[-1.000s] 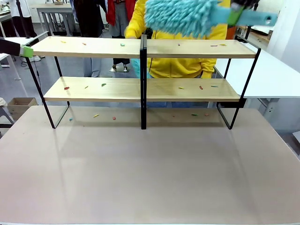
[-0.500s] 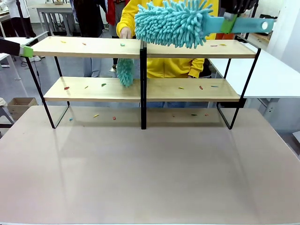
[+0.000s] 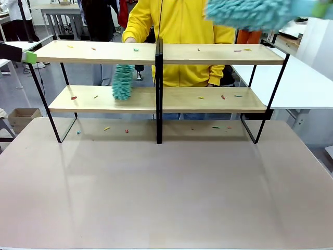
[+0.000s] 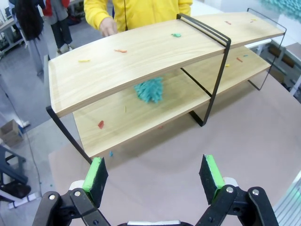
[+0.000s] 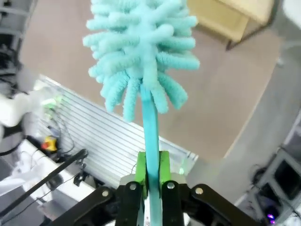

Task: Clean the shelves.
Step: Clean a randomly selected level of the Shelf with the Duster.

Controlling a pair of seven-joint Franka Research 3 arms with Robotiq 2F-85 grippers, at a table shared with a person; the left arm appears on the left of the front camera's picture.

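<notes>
Shelves (image 4: 141, 61) well ahead of spread left claw (image 4: 153, 173); right claw (image 5: 151, 170) clamps duster (image 5: 141, 56).

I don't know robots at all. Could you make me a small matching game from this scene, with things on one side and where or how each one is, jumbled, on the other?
Things:
1. left gripper
2. right gripper
3. person's duster
4. robot's duster

States:
A. raised above the top board of the shelves
B. open, holding nothing
C. between the two boards
D. shut on a duster

Pairs: 1-B, 2-D, 3-C, 4-A
</notes>
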